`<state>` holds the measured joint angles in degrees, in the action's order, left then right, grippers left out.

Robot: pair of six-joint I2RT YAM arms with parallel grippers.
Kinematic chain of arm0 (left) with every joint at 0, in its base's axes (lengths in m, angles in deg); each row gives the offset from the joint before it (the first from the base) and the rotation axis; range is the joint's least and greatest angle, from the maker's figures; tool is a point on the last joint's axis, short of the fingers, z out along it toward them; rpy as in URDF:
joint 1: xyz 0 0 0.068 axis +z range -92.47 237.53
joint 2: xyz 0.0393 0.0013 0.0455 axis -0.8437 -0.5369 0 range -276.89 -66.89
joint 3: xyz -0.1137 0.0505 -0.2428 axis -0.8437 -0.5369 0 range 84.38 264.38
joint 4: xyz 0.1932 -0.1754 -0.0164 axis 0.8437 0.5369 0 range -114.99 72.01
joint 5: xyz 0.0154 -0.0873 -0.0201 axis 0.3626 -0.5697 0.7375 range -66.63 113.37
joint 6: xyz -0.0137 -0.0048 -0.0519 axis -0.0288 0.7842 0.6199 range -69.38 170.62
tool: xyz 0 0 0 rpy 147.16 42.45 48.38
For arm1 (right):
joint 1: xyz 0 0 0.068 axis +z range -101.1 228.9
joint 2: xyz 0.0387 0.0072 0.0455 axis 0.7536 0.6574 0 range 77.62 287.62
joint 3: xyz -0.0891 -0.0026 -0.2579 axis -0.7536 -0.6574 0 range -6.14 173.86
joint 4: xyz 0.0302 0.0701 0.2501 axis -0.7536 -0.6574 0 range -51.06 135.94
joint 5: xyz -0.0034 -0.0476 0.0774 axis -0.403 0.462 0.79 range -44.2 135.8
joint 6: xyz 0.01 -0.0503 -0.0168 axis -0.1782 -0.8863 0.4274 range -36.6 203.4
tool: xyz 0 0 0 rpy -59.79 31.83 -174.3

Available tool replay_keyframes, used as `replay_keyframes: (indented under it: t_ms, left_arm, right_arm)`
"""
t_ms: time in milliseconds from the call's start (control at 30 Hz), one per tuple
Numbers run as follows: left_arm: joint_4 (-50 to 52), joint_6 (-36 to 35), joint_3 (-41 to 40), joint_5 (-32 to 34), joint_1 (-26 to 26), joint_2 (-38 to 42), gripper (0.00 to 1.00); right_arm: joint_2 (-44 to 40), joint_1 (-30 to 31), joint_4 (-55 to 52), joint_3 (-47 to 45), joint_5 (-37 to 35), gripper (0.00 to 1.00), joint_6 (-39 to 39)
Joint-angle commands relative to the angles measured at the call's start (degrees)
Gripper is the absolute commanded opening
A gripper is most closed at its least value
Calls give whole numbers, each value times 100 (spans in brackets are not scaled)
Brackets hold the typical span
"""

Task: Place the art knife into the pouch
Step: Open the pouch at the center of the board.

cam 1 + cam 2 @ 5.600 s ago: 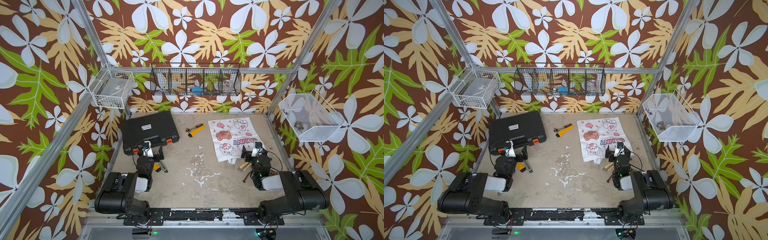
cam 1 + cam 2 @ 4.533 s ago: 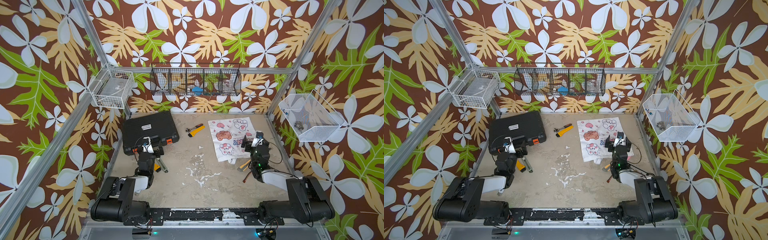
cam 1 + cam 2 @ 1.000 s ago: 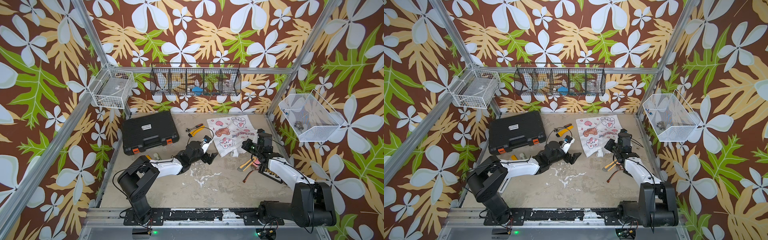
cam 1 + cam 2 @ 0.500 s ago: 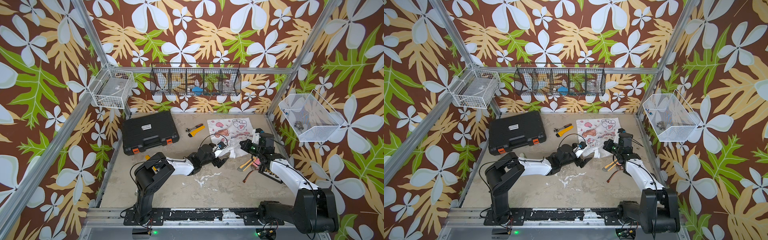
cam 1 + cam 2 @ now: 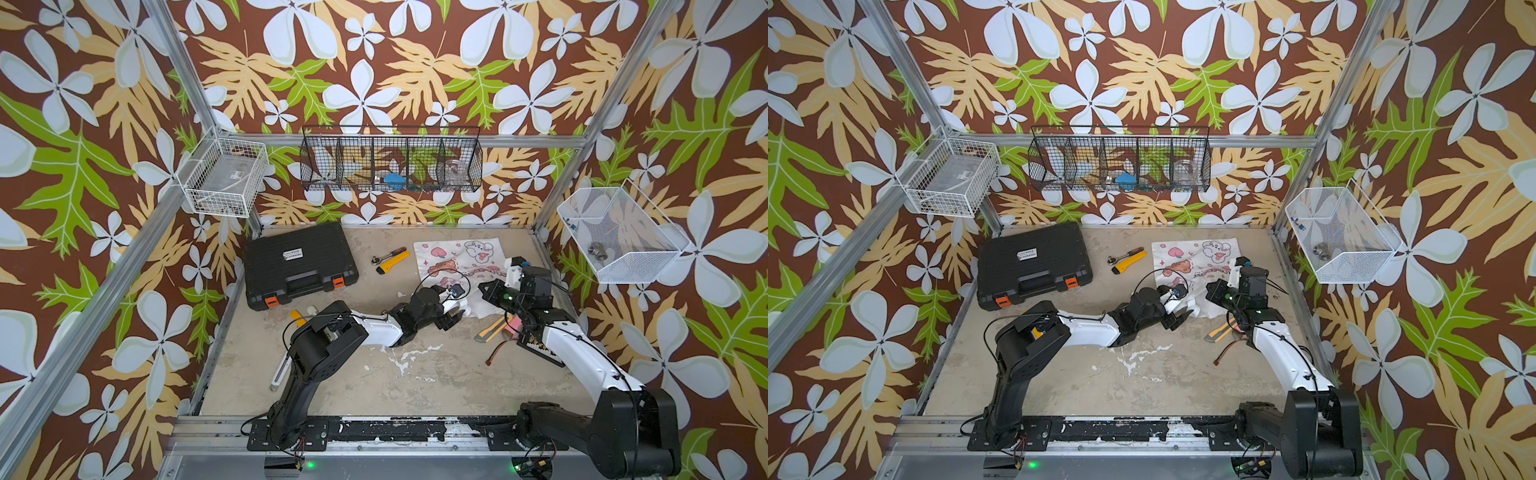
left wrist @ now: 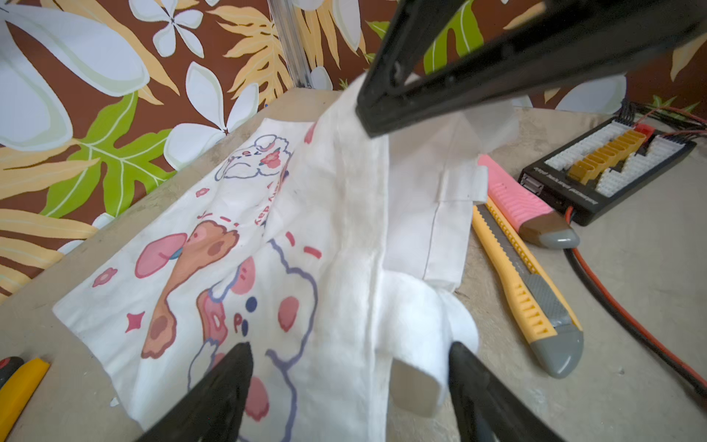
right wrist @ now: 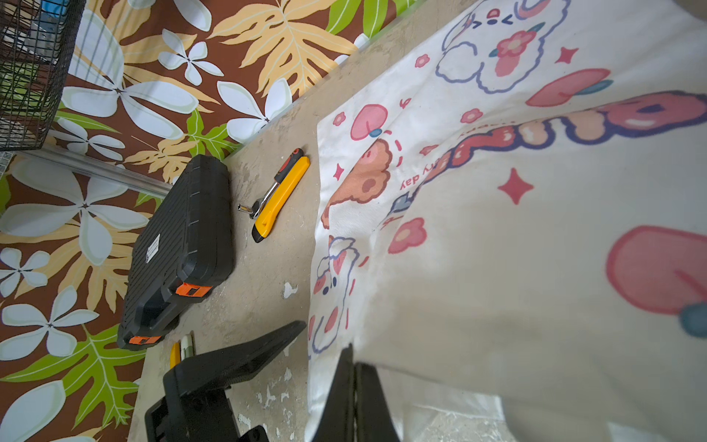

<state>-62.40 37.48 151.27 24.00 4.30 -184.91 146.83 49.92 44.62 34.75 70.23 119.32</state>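
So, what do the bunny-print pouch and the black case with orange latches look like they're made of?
The pouch looks like thin woven cloth, probably cotton. It is matte white with printed cartoons, and it creases, folds and shows stitched hems. The tool case looks like hard moulded plastic, with a matte black ribbed lid, rigid edges and orange latches that are likely plastic too.

Pouch (image 5: 453, 257) white, pink-brown cartoon print. Case (image 5: 299, 257) black, orange latches (image 5: 337, 283). Knife (image 6: 528, 291) yellow, grey tip. Walls (image 5: 374, 41) brown, white flowers, green and tan leaves.
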Motion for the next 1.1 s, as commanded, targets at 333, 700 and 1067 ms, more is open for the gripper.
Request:
replay_keyframes:
  t_ms: [333, 700, 1067]
  left_arm:
    - [364, -285, 652, -58, 15, -323, 72]
    - [392, -213, 812, -174, 159, -356, 18]
    - [891, -108, 1013, -706, 259, -36, 0]
  right_arm:
    - [53, -3, 120, -124, 204, 0, -76]
    - [40, 2, 137, -175, 185, 0, -136]
    - [-49, 2, 5, -94, -57, 2, -306]
